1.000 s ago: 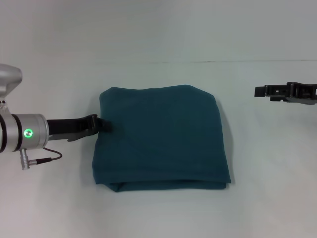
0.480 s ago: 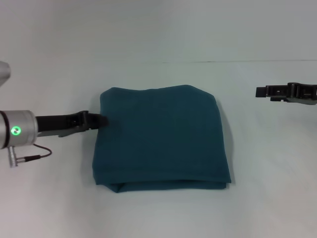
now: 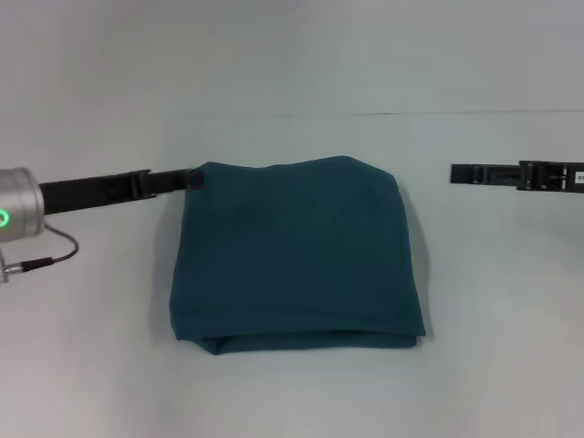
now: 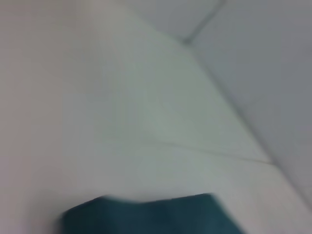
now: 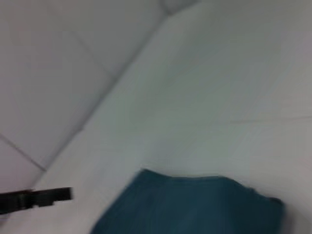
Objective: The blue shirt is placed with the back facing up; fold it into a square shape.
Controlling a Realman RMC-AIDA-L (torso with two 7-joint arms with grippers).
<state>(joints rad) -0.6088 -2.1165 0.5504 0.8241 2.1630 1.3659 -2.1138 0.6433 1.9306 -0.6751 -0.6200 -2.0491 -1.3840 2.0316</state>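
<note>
The left gripper (image 3: 187, 177), jaw state indeterminate, sits at the blue shirt's (image 3: 297, 255) far-left corner; the right gripper (image 3: 461, 172) hangs well clear.

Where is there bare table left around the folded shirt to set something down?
Bare table runs along the near edge of the blue shirt, behind it up to the back wall, and between it and the right gripper. The tightest spot is the shirt's far left corner, where the left gripper sits.
</note>
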